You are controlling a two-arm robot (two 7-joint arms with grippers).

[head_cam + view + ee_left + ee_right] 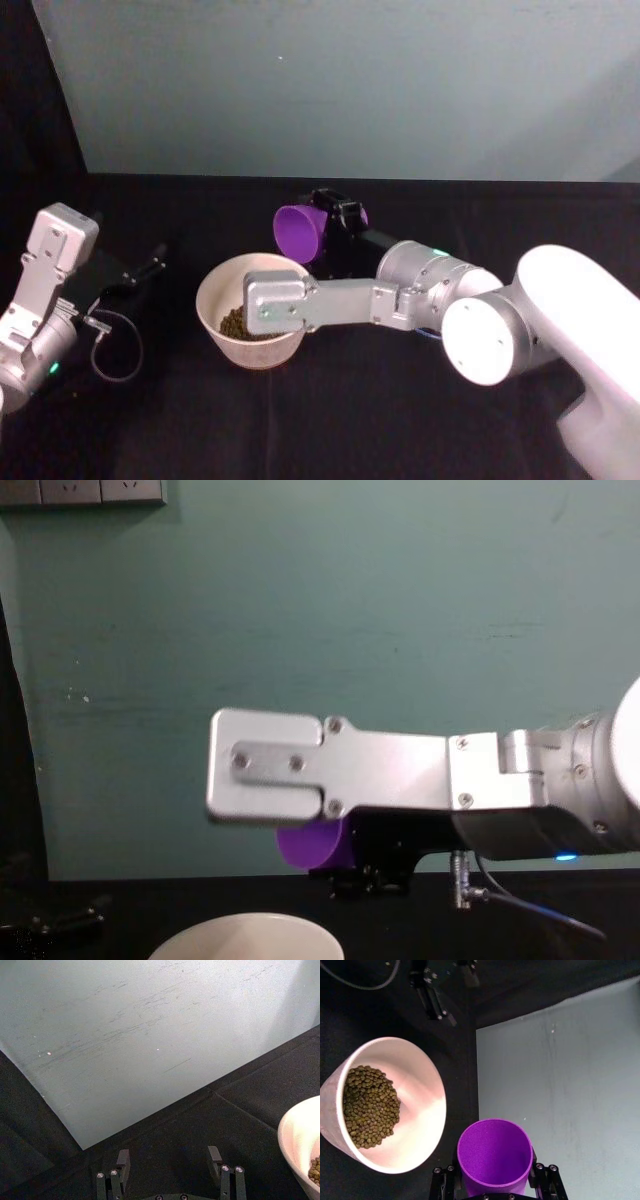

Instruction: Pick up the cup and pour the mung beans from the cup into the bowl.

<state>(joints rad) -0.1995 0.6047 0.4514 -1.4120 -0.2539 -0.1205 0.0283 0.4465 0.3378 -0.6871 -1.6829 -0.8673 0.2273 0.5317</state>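
The purple cup [299,230] is held in the air behind the bowl, tipped so its mouth faces left. My right gripper [495,1180] is shut on the cup [495,1156], whose inside looks empty. The pale bowl [218,313] stands on the black table below and in front of it, with the mung beans [370,1106] heaped inside the bowl [422,1110]. From the chest, the cup [310,845] peeks out under my right arm above the bowl's rim [248,935]. My left gripper [170,1172] hangs open and empty left of the bowl [297,1140].
A pale green wall [350,80] stands close behind the black table. A grey cable [118,345] loops beside my left arm. My right forearm [330,300] reaches across in front of the bowl.
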